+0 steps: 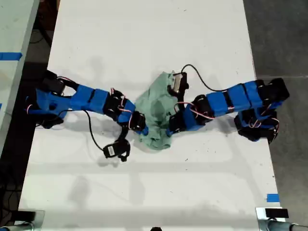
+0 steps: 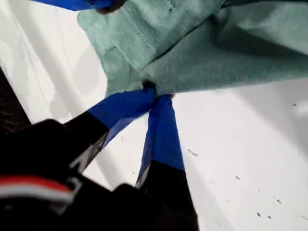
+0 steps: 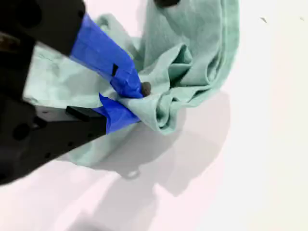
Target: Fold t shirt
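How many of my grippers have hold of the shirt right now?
2. My first gripper pinches the t shirt at an edge; my second gripper clamps a bunched fold.

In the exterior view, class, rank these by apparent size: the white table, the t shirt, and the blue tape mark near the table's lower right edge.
1. White table, by far the largest.
2. T shirt, bunched between the two arms.
3. Blue tape mark, the smallest.
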Controlling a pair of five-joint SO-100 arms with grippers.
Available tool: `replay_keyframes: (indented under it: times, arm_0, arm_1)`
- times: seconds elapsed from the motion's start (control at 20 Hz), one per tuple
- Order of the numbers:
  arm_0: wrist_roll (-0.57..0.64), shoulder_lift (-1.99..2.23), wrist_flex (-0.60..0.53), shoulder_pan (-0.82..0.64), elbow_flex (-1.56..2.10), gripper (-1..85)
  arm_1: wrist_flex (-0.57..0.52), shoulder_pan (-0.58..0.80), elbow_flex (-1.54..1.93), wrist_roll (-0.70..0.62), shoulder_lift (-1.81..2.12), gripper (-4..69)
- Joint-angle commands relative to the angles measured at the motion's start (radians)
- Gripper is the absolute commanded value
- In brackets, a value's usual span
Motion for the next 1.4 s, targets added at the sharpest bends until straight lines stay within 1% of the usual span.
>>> replay_keyframes:
  times: [0.0,0.1,0.15,0.2,0.25,0.35,0.4,0.45,0.5,0.55,0.6,0.65,0.75,0.8,0.85,0.9,0.95,1.05,1.15,1.25,1.3,1.35]
  arm_0:
    - [0.077,0.141,0.011,-0.233,-0.074,-0.2]
    - [0.118,0.140,0.006,-0.400,-0.074,0.3]
    - [0.123,0.118,0.006,-0.471,-0.074,5.7]
    - [0.132,0.097,0.002,-0.529,-0.074,10.4]
    - [0.141,0.091,0.009,-0.578,-0.074,12.7]
    - [0.164,0.120,0.061,-0.646,-0.074,14.0]
    - [0.186,0.161,0.094,-0.664,-0.075,10.1]
    - [0.199,0.215,0.123,-0.675,-0.075,8.1]
    - [0.229,0.272,0.141,-0.681,-0.075,-0.2]
    - [0.241,0.331,0.176,-0.681,-0.081,-0.2]
    - [0.242,0.396,0.224,-0.680,-0.083,-0.2]
    - [0.244,0.465,0.270,-0.664,-0.074,-0.2]
    - [0.241,0.649,0.302,-0.572,0.006,-0.2]
    - [0.224,0.755,0.298,-0.505,0.087,-0.2]
    - [0.193,0.870,0.264,-0.431,0.207,-0.2]
    - [0.163,1.002,0.187,-0.347,0.367,-0.2]
    - [0.130,1.131,0.094,-0.262,0.538,-0.2]
    - [0.061,1.358,-0.080,-0.126,0.897,-0.2]
    - [0.044,1.531,-0.242,-0.046,1.232,-0.2]
    - [0.058,1.677,-0.364,-0.026,1.517,-0.2]
    - [0.066,1.775,-0.396,-0.025,1.652,-0.2]
    - [0.084,1.905,-0.394,-0.018,1.769,-0.2]
  arm_1:
    - [0.025,0.224,0.098,-0.089,0.259,0.4]
    - [0.029,0.457,0.219,-0.181,0.374,0.4]
    - [0.025,0.572,0.261,-0.256,0.410,3.5]
    - [0.029,0.670,0.273,-0.342,0.430,18.8]
    - [0.071,0.746,0.249,-0.411,0.439,26.5]
    - [0.224,0.871,0.141,-0.476,0.443,28.8]
    - [0.307,0.925,0.080,-0.489,0.451,28.8]
    - [0.377,0.974,0.031,-0.500,0.468,21.8]
    - [0.420,1.017,-0.003,-0.515,0.497,8.4]
    - [0.463,1.043,-0.032,-0.532,0.526,0.2]
    - [0.495,1.046,-0.052,-0.554,0.561,0.2]
    - [0.503,1.031,-0.038,-0.574,0.621,0.2]
    - [0.506,0.930,0.040,-0.589,0.785,0.2]
    - [0.506,0.844,0.101,-0.560,0.874,0.2]
    - [0.499,0.730,0.176,-0.492,0.959,0.2]
    - [0.466,0.606,0.279,-0.414,1.045,0.2]
    - [0.403,0.489,0.410,-0.351,1.138,0.2]
    - [0.225,0.252,0.736,-0.222,1.359,0.2]
    - [0.077,0.072,1.057,-0.144,1.591,0.2]
    - [0.000,-0.040,1.313,-0.126,1.767,0.2]
    - [-0.051,-0.103,1.376,-0.146,1.764,0.2]
    - [-0.121,-0.160,1.440,-0.161,1.764,0.2]
